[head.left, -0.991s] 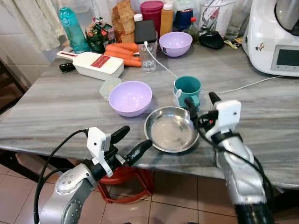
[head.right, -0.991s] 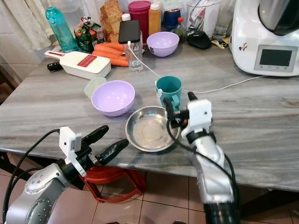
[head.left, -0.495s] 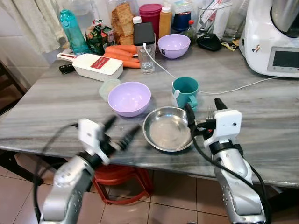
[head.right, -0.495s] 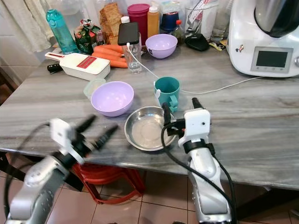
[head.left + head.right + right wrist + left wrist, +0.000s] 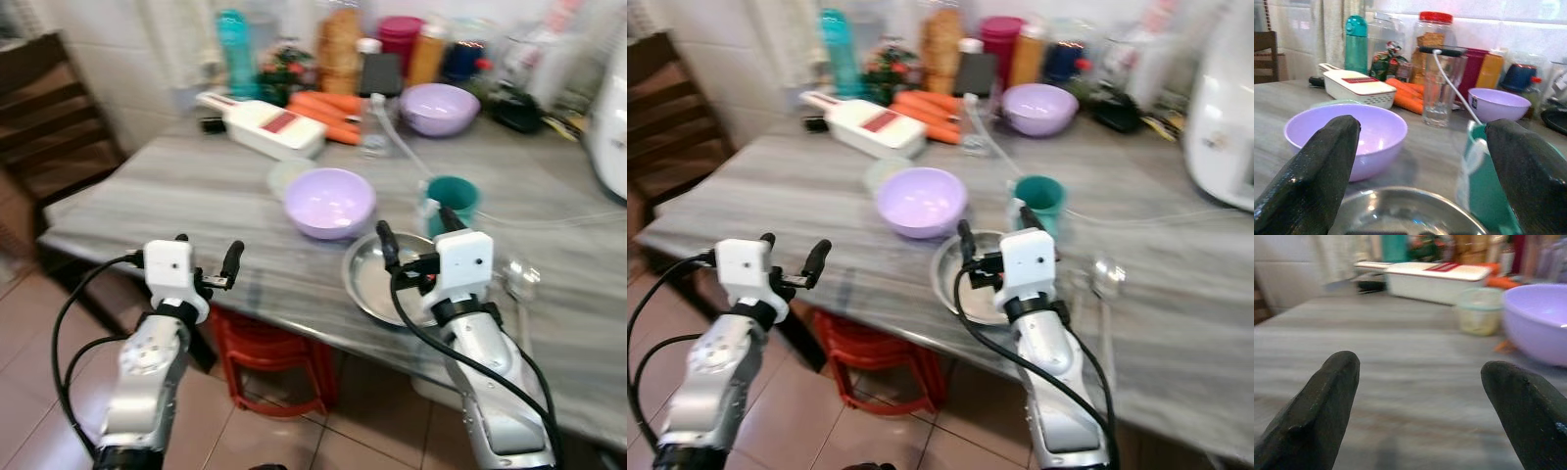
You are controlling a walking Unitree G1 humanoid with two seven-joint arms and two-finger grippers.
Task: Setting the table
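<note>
Orange carrots (image 5: 328, 104) lie at the back of the grey table (image 5: 147, 191); just beside them sits a white slicer box with a red panel (image 5: 263, 125); behind the carrots stand a teal bottle (image 5: 233, 49) and a red-lidded jar (image 5: 1434, 41); a red stool (image 5: 269, 352) stands beneath the table's near edge; a dark wooden chair (image 5: 54, 122) stands beyond the slicer box, off the table's end.

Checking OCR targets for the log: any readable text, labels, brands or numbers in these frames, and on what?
No text can be read in these frames.
White plastic slicer box: red label, print too blurred to read.
Far lilac bowl: small dark sticker, too small to read.
Clear jar with red lid: no readable label.
Teal water bottle: no readable marking.
Head views are motion-blurred.
</note>
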